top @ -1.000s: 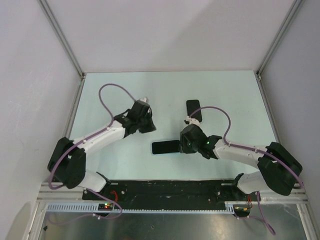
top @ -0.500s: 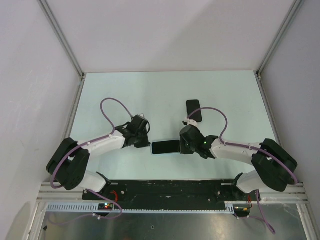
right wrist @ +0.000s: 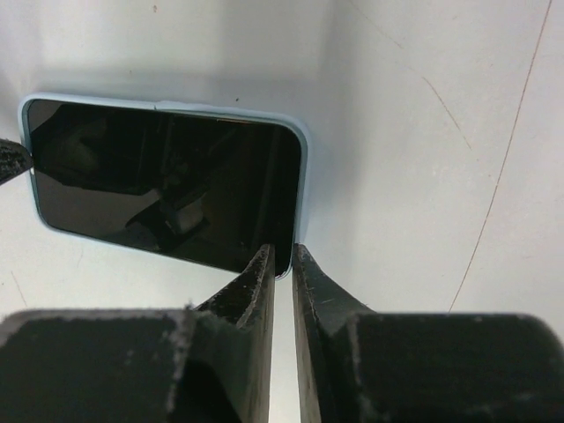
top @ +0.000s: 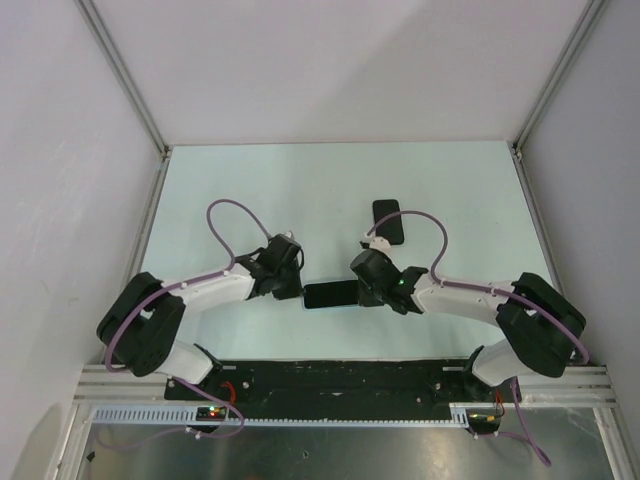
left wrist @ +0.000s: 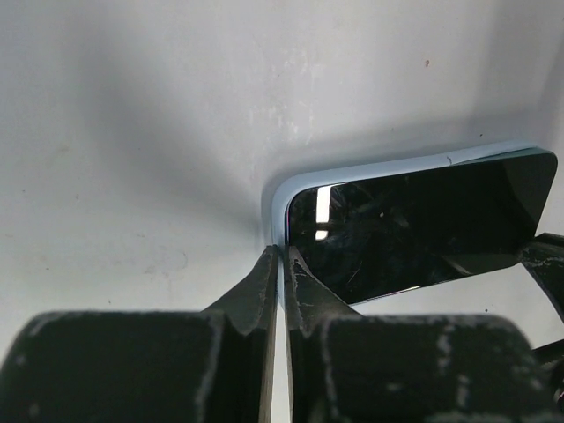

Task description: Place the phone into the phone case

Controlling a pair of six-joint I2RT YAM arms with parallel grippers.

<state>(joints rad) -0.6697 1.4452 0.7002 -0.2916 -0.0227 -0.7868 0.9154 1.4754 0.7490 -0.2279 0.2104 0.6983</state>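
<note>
The phone (top: 332, 294), a black slab, lies flat on the table inside the pale-blue phone case, whose rim (left wrist: 370, 170) frames the dark screen (left wrist: 414, 229). My left gripper (top: 297, 290) is shut, its tips (left wrist: 281, 253) down on the case's left end rim. My right gripper (top: 362, 291) is shut to a thin slit, its tips (right wrist: 283, 251) at the right end rim (right wrist: 304, 176), one finger over the screen (right wrist: 167, 194), one outside the case. Both grippers hold nothing.
A second plain black slab (top: 389, 221) lies farther back, just behind the right wrist. The pale table (top: 250, 190) is walled at back and sides. Purple cables loop above both arms. A black rail (top: 330, 378) runs along the near edge.
My left gripper has come nearer, down onto the cased phone's left end. My right gripper has shifted slightly left at the right end. The phone has not moved.
</note>
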